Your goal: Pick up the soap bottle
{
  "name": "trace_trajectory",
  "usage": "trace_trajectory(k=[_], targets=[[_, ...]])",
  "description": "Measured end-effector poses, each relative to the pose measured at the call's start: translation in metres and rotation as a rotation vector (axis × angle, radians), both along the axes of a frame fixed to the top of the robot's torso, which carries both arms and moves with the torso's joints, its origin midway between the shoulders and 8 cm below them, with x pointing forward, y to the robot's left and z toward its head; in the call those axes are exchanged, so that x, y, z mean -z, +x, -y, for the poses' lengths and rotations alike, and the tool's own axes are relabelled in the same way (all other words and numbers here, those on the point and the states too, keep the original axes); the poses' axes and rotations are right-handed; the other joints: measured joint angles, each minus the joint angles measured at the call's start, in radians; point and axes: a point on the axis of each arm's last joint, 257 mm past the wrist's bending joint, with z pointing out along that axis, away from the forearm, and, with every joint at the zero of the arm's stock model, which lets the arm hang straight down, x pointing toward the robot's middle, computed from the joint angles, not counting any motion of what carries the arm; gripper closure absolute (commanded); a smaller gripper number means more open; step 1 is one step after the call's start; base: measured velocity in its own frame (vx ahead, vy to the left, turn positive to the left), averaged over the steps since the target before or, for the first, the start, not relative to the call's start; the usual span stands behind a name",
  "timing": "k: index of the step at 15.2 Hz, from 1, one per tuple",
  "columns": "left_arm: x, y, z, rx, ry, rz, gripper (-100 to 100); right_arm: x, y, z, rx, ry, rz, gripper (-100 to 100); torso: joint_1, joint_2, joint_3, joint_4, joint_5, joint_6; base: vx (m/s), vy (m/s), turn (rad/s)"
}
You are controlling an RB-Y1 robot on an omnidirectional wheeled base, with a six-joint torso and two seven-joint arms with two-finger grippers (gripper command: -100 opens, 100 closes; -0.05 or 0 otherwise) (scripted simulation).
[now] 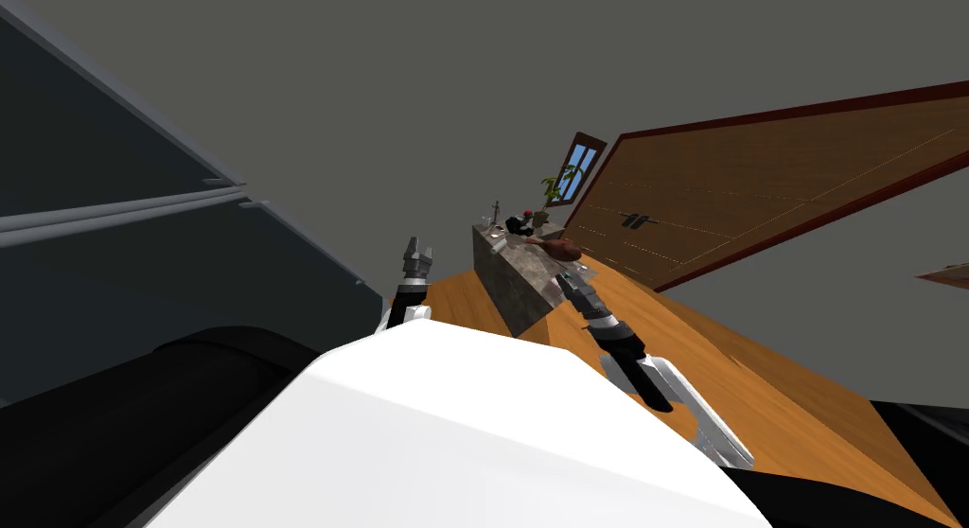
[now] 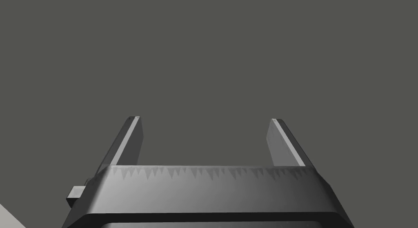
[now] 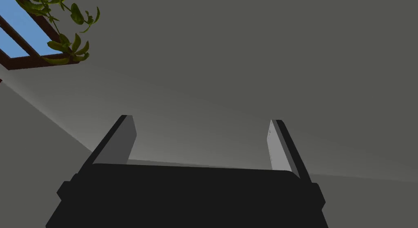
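A: Soap bottle (image 1: 523, 221) found yet?

B: Probably. Sits at the near end of the grey stone counter (image 1: 516, 284), just below the middle of the head view. Looks like a small pinkish shape, too small to be sure of. Stands by the right gripper's fingers.

A: Which way from the grippers?

B: Slightly left from the right gripper (image 1: 572, 284), hanging over the counter's near right edge. To the right from the left gripper (image 1: 417, 253), off the counter's left side.

A: Nearer arm, then?

B: Right, judging by the counter beneath it. Close to the bottle, with a brown rounded object (image 1: 564, 250) beyond them.

A: Long axis?

B: Seems upright. Cannot say more from here.

A: And the grip?

B: Spread wide on either arm, holding nothing. In the right wrist view, aimed at bare wall, with the plant's leaves well off past one finger. So likely pointed too high and to one side. Probably calls for a short reach and a tilt downward before any closing.
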Motion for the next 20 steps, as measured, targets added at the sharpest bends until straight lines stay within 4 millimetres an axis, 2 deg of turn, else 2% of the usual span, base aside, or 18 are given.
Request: trace_trajectory(k=[13,20], targets=[[0.0,0.0,0.0,0.0,0.0,0.0,0,0.044,-0.004,0.015,-0.107,-0.444,-0.057,-100,0.0,0.0,0.0,0.0,0.0,0.0,0.01,0.015,0.003],[0.0,0.0,0.0,0.0,0.0,0.0,0,0.068,-0.007,0.034,-0.179,-0.692,-0.086,-100,0.0,-0.001,0.0,0.0,0.0,0.0,0.013,0.015,0.01]])
